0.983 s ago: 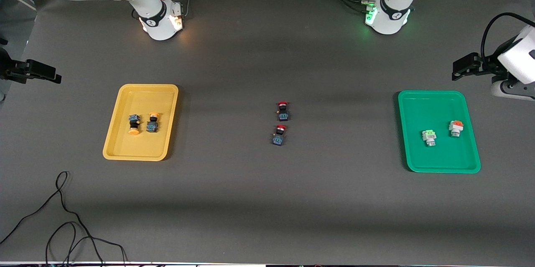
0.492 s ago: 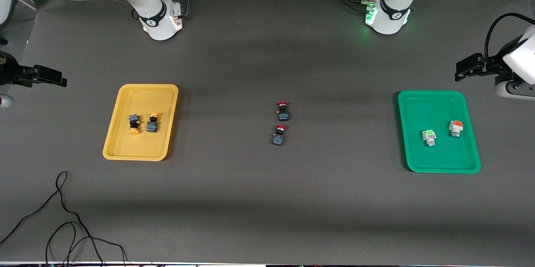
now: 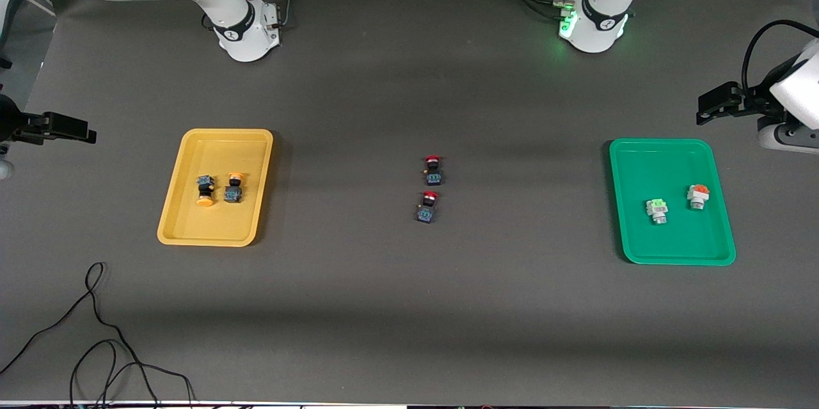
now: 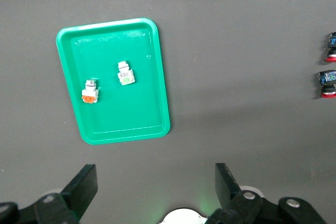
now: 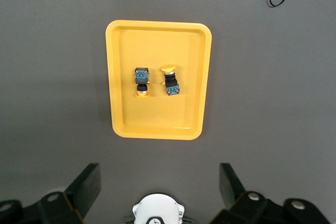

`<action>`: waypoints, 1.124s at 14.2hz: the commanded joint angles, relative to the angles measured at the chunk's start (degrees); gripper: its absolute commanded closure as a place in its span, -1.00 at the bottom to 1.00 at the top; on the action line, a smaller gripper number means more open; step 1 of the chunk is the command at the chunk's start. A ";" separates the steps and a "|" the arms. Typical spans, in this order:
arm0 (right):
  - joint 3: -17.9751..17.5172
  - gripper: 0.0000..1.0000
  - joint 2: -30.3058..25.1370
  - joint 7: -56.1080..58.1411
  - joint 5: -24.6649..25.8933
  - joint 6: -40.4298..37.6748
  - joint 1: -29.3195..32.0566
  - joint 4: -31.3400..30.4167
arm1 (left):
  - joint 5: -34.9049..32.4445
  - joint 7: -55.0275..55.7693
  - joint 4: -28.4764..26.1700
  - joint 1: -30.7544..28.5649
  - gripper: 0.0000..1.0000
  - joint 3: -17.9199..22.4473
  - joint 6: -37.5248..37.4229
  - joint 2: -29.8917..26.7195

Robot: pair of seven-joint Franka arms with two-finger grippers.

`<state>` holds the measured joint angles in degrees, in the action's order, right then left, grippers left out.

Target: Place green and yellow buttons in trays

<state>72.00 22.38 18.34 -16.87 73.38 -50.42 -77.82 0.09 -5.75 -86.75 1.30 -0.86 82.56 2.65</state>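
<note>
The yellow tray [image 3: 192,230] [image 5: 118,77] lies toward the right arm's end and holds two yellow buttons [image 3: 205,190] [image 3: 234,187] [image 5: 142,82] [image 5: 169,81]. Toward the left arm's end, the green tray [image 3: 672,153] [image 4: 152,77] holds a light-green-topped button [image 3: 657,210] [image 4: 125,73] and an orange-topped one [image 3: 697,196] [image 4: 90,91]. My left gripper [image 4: 155,174] [image 3: 716,104] hangs open and empty, high over bare table beside the green tray. My right gripper [image 5: 160,174] [image 3: 61,127] is likewise open and empty, high over bare table beside the yellow tray.
Two red-capped switches [image 3: 433,169] [image 3: 427,207] lie on the dark mat mid-table, one nearer the front camera than the other. A black cable [image 3: 96,332] loops near the front edge at the right arm's end.
The right arm's hand has shifted a little at its end of the table. The left arm has barely moved. Trays and buttons stay where they were.
</note>
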 commanded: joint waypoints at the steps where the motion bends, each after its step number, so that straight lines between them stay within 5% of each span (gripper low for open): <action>1: -13.59 -0.99 -6.80 -8.03 6.83 -1.39 7.06 1.97 | 0.62 0.48 -0.78 -0.15 -1.00 -0.11 0.32 -0.89; 6: -34.51 -0.99 -10.42 -15.07 10.98 -1.39 22.51 1.97 | 0.62 0.39 -0.78 -0.24 -1.00 -0.11 0.15 -0.89; 11: -59.56 -0.99 -13.24 -15.53 18.54 -1.39 42.21 1.44 | 0.62 0.56 -0.70 -0.24 -1.00 -0.11 0.50 -0.81; 16: -74.35 -0.99 -18.50 -15.52 18.46 1.84 57.25 -4.34 | 0.53 0.56 -0.43 -0.15 -1.00 -0.11 0.59 -0.63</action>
<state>2.42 8.29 4.02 0.67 73.05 2.03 -77.32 0.09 -5.75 -86.82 1.26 -0.85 82.60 2.66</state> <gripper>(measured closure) 0.000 0.000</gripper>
